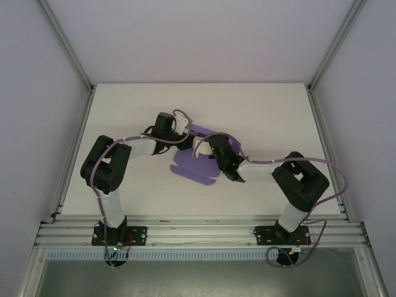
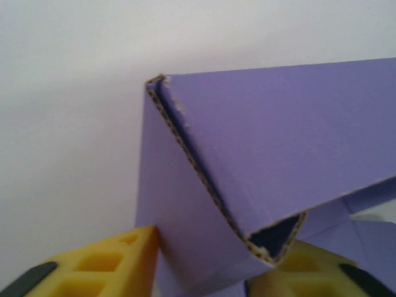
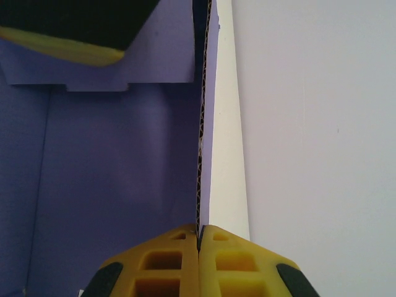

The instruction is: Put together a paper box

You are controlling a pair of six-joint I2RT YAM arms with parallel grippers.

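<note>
Folding seemingly half done: right hand (image 3: 199, 238) pinched a wall of the paper box (image 1: 192, 167); left hand (image 2: 210, 266) straddled a folded flap, grip unclear; closure pending.

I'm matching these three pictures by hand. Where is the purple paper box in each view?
Top external: paper box at picture centre, on the white table.
Left wrist: its folded wall spans centre and right.
Right wrist: its panel on the left half, edge running up the middle.
Shared landmark: the white table beside it.
</note>
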